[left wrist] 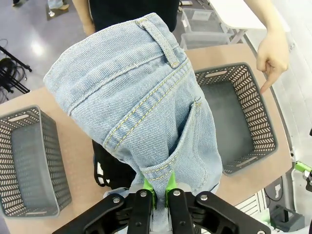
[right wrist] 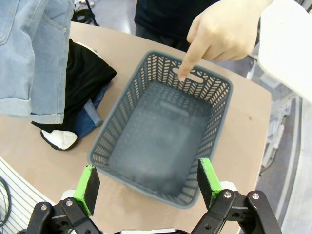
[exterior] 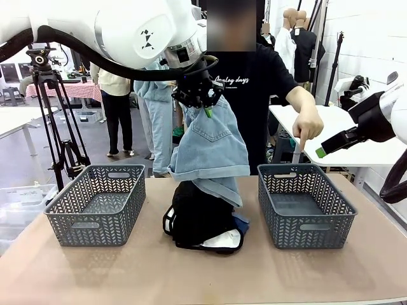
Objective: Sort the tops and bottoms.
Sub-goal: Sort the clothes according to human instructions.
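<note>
Left gripper [left wrist: 160, 187] was pinched tight on the light washed denim bottoms [exterior: 210, 143], gripping an edge of the cloth between the green pads. The garment hung free in the air, raised above and to the left of the right basket [exterior: 280, 213], folded hems downward.

Right gripper [right wrist: 148, 180] had its fingers spread wide and held nothing. It was poised above the near rim of the right basket.

The person's hand [exterior: 308, 124] was over the far rim of the right basket, index finger pointing down into it.

The remaining garments lay piled on the table [exterior: 191, 273] just left of the right basket. The black top [exterior: 197, 219] was uppermost. The white top [exterior: 226, 240] with black edging showed at the pile's near edge. The darker denim bottoms [right wrist: 90, 117] peeked out on the side towards the right basket.

The left basket [exterior: 95, 222] stood well apart from the right basket, on the far side of the pile.
</note>
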Robot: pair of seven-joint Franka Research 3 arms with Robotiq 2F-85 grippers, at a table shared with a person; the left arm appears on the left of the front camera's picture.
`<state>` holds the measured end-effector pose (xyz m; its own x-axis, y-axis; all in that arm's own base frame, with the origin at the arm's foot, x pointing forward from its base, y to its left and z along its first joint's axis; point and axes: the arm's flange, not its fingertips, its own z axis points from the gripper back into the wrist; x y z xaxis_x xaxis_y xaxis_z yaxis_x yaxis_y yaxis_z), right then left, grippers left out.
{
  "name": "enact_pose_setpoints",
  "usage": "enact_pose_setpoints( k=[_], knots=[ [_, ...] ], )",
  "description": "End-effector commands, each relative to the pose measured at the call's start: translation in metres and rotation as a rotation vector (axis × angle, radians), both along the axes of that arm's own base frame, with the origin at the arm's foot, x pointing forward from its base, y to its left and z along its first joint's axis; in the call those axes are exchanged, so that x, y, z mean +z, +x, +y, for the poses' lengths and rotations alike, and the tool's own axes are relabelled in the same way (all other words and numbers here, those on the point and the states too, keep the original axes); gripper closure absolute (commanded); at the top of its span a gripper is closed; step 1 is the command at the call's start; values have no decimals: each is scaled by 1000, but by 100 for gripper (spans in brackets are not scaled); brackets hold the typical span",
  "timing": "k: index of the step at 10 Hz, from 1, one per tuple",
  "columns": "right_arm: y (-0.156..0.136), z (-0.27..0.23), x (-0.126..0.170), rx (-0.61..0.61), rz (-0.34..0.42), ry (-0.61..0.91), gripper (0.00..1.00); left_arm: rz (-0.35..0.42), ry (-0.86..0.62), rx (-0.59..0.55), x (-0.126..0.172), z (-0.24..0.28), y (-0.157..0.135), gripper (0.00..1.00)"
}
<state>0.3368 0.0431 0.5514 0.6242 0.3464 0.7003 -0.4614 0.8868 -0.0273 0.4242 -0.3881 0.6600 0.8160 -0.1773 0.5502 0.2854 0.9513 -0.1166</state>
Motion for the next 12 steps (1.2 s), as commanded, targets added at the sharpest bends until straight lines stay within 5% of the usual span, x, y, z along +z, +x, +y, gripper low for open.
enact_pose_setpoints(
  k=[1,7,11,12],
  knots=[
    [0,0,0,0,0,0,0,-11,-4,4,5,4,-2,100],
    [-109,-72,39,-64,24,63,0,-11,-4,4,5,4,-2,100],
    [-111,-92,25,-100,54,128,0,0,0,-1,0,0,0,100],
    [-119,-93,54,-84,40,116,0,15,-40,-19,9,-11,4,100]
  ],
)
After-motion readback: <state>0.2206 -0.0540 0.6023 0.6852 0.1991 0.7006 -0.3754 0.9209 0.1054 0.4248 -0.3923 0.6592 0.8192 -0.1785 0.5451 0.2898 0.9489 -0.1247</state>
